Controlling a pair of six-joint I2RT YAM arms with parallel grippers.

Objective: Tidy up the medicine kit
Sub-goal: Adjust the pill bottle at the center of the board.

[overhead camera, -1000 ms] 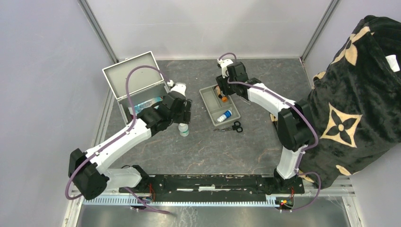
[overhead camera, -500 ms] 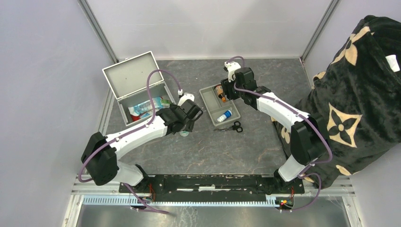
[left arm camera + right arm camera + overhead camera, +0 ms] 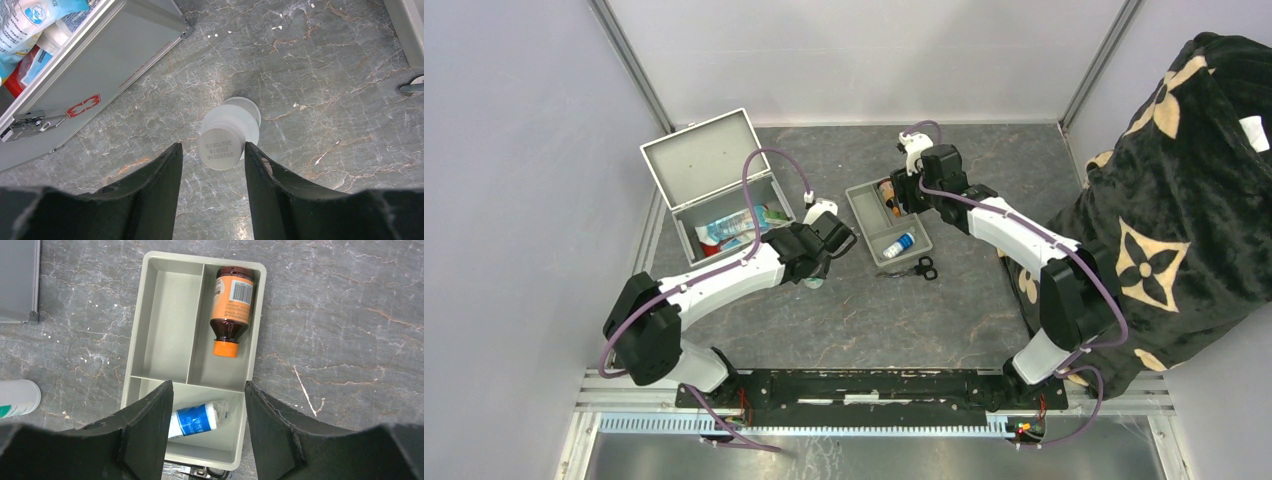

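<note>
The left tool (image 3: pixel 212 146) straddles the upright white bottle (image 3: pixel 230 135), jaws apart and not yet pinching, probably to lift it into the open medicine kit (image 3: pixel 701 160) at ten o'clock on the counter (image 3: pixel 844 310), while the right tool (image 3: pixel 207 385) hangs open and empty above the tray (image 3: pixel 167 315).

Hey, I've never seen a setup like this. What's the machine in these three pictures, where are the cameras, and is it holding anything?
These are two robot arms bolted to a table, each ending in a two-finger gripper. One picture looks down from overhead; the other two come from wrist cameras, so the dark shapes at the bottom are fingers. On the table: an open metal medicine kit with packets inside, a grey divided tray holding a brown bottle and a small blue-labelled container, and scissors beside it. The left gripper straddles an upright white bottle, not yet gripping it. The right gripper hovers open over the tray, holding nothing.
</note>
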